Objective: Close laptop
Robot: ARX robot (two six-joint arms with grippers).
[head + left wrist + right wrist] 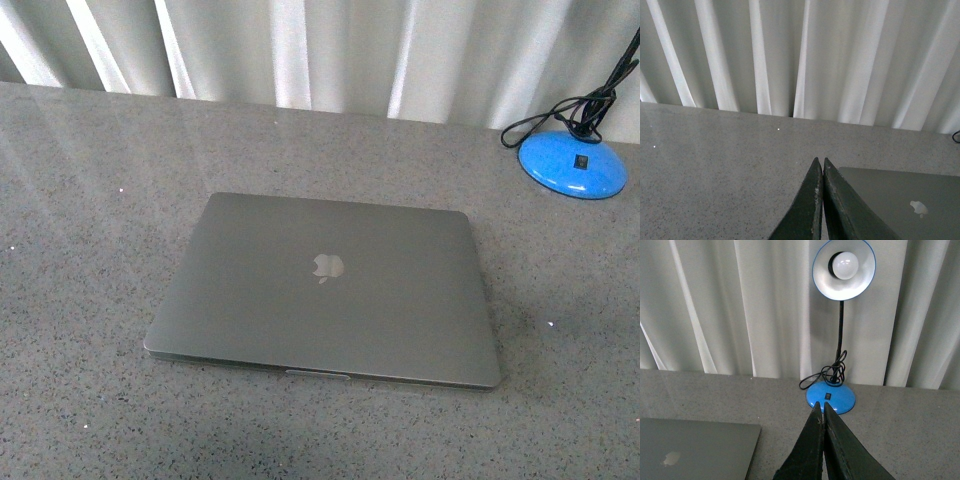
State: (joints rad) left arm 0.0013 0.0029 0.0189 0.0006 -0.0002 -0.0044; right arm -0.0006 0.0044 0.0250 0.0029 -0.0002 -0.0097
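On the grey surface (90,180) the laptop (330,290) lies lid-down, rigid, slick, likely weighty; both grippers' jaws are pressed together, holding nothing.

Looking at a silver-grey laptop (325,290) with a pale apple logo (327,267), sitting on a speckled grey table (90,200); bright blue lamp (572,165) showing at 2 o'clock, white pleated curtain (300,50) hanging behind.

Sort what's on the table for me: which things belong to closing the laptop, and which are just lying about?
Part of the job:
- laptop, lid already down flat, logo facing up
- left gripper and right gripper, both shut, holding nothing

Just lying about:
- blue desk lamp with its coiled black cord, at the table's far right
- curtain behind
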